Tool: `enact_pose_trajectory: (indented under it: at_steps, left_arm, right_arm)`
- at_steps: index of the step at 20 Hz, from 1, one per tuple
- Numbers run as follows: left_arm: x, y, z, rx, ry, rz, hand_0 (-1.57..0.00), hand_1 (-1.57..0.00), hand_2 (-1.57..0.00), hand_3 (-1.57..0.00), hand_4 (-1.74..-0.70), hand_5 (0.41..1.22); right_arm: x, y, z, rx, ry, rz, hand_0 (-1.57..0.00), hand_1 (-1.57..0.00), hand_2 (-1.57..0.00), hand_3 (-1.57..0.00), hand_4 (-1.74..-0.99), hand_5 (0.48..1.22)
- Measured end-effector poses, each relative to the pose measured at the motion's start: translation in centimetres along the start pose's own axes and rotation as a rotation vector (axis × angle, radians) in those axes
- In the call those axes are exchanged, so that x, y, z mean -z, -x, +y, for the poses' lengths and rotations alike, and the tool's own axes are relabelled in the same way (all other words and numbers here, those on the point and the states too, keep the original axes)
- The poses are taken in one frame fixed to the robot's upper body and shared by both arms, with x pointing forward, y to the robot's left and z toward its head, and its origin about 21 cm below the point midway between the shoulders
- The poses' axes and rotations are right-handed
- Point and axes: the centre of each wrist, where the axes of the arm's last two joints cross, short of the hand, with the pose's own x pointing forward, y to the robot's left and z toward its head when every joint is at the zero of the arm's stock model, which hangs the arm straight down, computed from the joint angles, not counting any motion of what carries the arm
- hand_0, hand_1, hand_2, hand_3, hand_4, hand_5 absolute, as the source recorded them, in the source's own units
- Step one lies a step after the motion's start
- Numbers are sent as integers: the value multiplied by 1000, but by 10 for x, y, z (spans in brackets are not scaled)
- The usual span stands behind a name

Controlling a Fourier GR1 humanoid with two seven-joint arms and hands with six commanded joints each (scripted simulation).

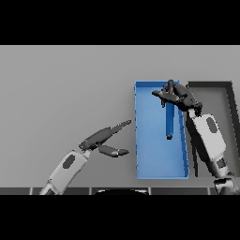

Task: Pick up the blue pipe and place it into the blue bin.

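Observation:
The blue bin lies right of the table's middle, long side running away from me. The blue pipe shows inside it near the right wall, lengthwise, with its dark near end around mid-bin. My right hand grips the pipe's far end at the back of the bin. Its fingers are bent and closed around it, and the pipe's top end is hidden beneath them. My left hand is over the bare table just left of the bin, fingers straight and pointing toward it.
A dark grey bin stands right beside the blue bin at the back right, partly covered by my right forearm. Grey tabletop stretches to the left and the back.

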Motion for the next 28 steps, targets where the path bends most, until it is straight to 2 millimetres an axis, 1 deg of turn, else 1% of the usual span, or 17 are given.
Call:
enact_pose_trajectory:
  at_steps: [1,2,3,4,5,6,9,11,13,15,17,19,20,23,25,27,28]
  left_arm:
    - [-2,0,0,-1,0,-12,1,1,1,1,-886,455]
    - [1,-1,0,3,-2,0,1,1,1,1,-886,453]
    - [-1,-4,3,0,-1,-8,1,1,1,1,-885,454]
    - [-2,-5,1,4,2,-6,1,1,1,1,-885,453]
    - [-2,-1,-1,6,3,5,1,1,1,1,-886,454]
    - [-3,-4,-2,4,3,-5,1,1,1,1,-888,453]
    - [-3,-4,-2,-1,-2,13,1,1,1,1,-893,454]
    - [-4,-3,3,1,-6,9,1,1,1,1,-896,451]
    - [0,-5,-2,-1,4,-2,1,1,1,1,-899,450]
    - [-2,-2,-1,-5,4,7,1,1,1,1,-905,455]
    - [-4,-1,-1,-12,3,7,1,1,1,1,-912,458]
    - [1,-2,-4,-15,-4,8,1,1,1,1,-914,460]
    - [-1,0,-4,-14,-11,3,1,1,1,1,-915,462]
    - [2,-2,1,-14,-9,7,1,1,1,1,-922,466]
    - [0,-2,4,-18,-5,5,1,1,1,1,-920,467]
    - [1,-1,5,-23,-4,-1,1,1,1,1,-920,469]
    - [1,1,4,-21,-1,7,1,1,1,1,-920,468]
  right_arm:
    - [4,10,-1,0,16,63,-1563,-1459,-1393,-1122,-1547,1133]
    - [8,19,-2,27,43,124,-1306,-1167,-1114,-897,-1503,1150]
    - [9,23,-1,41,37,174,-1045,-933,-891,-718,-1455,1164]
    - [13,28,-1,55,42,234,-836,-746,-712,-574,-1392,1176]
    - [15,29,-2,61,52,277,-668,-597,-570,-459,-1338,1157]
    - [16,32,-2,63,47,310,-534,-477,-456,-367,-1285,1141]
    - [15,28,5,-77,23,346,-273,-244,-233,-187,-1179,975]
    - [15,33,9,-185,24,358,-174,-156,-149,-120,-1149,887]
    - [16,37,10,-275,24,366,-111,-99,-95,-76,-1125,821]
    - [20,43,10,-306,34,344,-71,-63,-60,-48,-1125,764]
    - [21,46,5,-299,57,334,-45,-40,-38,-31,-1124,717]
    - [21,44,5,-310,66,329,-28,-25,-24,-19,-1120,702]
    - [20,41,4,-297,62,313,-23,-20,-19,-15,-1119,695]
    - [21,46,7,-293,57,323,-11,-10,-9,-7,-1132,675]
    - [19,42,4,-307,53,312,-9,-8,-7,-6,-1129,673]
    - [22,46,3,-299,41,319,-9,-8,-7,-6,-1129,678]
    - [21,45,5,-300,29,307,-9,-8,-7,-6,-1129,677]
